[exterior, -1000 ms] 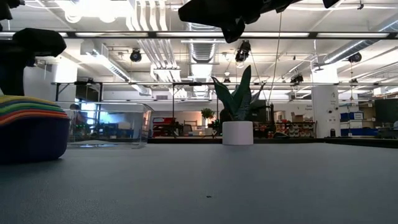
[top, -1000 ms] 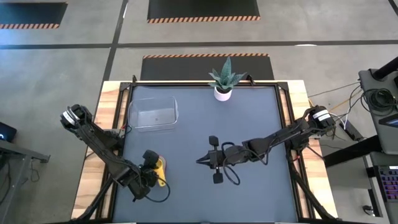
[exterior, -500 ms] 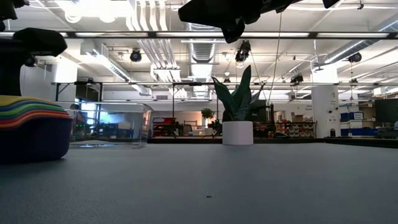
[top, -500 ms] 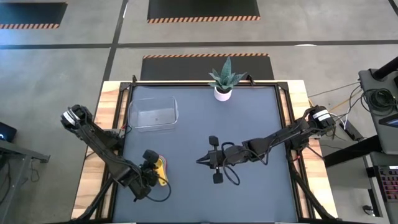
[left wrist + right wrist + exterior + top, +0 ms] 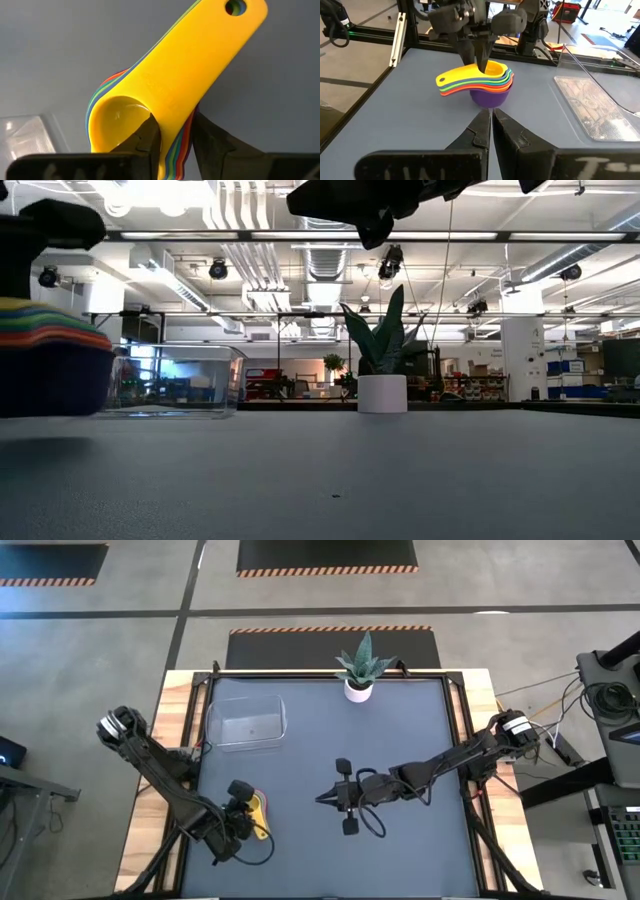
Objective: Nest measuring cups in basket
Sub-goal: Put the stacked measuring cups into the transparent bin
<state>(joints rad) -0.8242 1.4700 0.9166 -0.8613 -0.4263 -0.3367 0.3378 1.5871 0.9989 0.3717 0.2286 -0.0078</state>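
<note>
I've got L gripper (image 5: 479,60) clamped on cup stack (image 5: 481,82), lifted off table (image 5: 400,740); R gripper (image 5: 322,799) closed, mid-table.

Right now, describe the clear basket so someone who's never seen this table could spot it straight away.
Start at the dark table and find the white plant pot at its far edge. The basket lies toward the left arm's side of that pot, in the far corner. It is a see-through rectangular tray with rounded corners, unlike the colourful stack of measuring cups nearer the front.

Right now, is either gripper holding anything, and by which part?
The left gripper pinches the nested measuring cups at the rim near the handles, lifted. The right gripper holds nothing.
</note>
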